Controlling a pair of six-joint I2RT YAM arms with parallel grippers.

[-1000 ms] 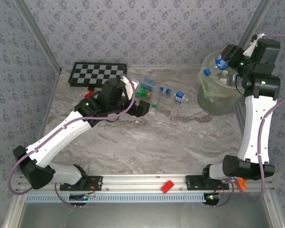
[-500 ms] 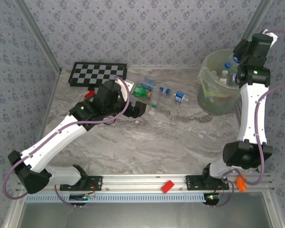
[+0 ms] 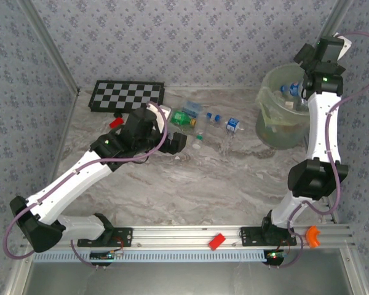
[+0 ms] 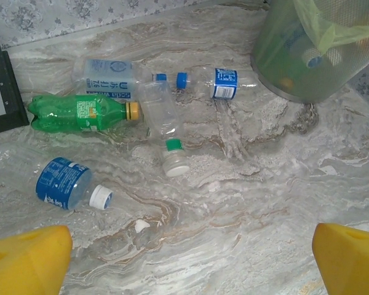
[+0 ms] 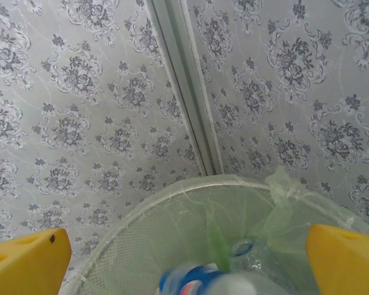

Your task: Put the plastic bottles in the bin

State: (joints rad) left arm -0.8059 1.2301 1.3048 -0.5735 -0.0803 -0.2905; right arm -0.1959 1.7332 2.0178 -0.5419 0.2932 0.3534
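Several plastic bottles lie on the marble table: a green one (image 4: 80,114), a clear one with a blue-printed label (image 4: 111,74), a blue-capped one (image 4: 212,81), a white-capped one (image 4: 164,132) and a blue-labelled one (image 4: 61,182). From above they cluster around the green bottle (image 3: 184,118). My left gripper (image 3: 177,142) hovers open just short of them, nothing between its yellow fingertips (image 4: 24,258). My right gripper (image 3: 306,61) stands open above the bin (image 3: 283,120). A blurred blue-labelled bottle (image 5: 197,284) is just below it inside the bin (image 5: 172,200), beside a clear bottle (image 5: 258,261).
A chequered board (image 3: 126,95) lies at the back left, with a small red block (image 3: 116,121) by it. Another red block (image 3: 217,241) sits on the front rail. Papered walls and a corner post (image 5: 187,86) stand close behind the bin.
My right arm has sunk slightly and moved further back above the bin, and its gripper has opened, letting the blue-labelled bottle drop in. The left arm has shifted slightly, still open.
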